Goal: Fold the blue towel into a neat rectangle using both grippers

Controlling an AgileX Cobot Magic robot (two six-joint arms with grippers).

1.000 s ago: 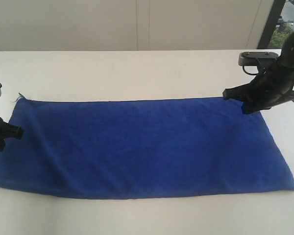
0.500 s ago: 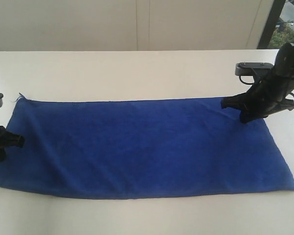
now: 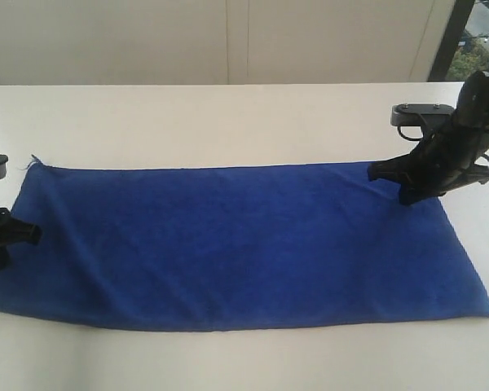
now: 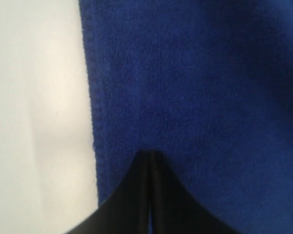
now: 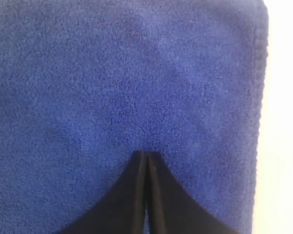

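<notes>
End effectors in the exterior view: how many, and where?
2. The left end effector is at the blue towel's left edge; the right end effector is at its far right corner. No others show.

Exterior camera overlooks the whole blue towel (image 3: 244,244); wrist cameras closely face its ends.

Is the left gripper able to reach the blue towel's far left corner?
Probably yes: the left gripper sits at the left edge of the blue towel, with nothing between it and that corner.
</notes>
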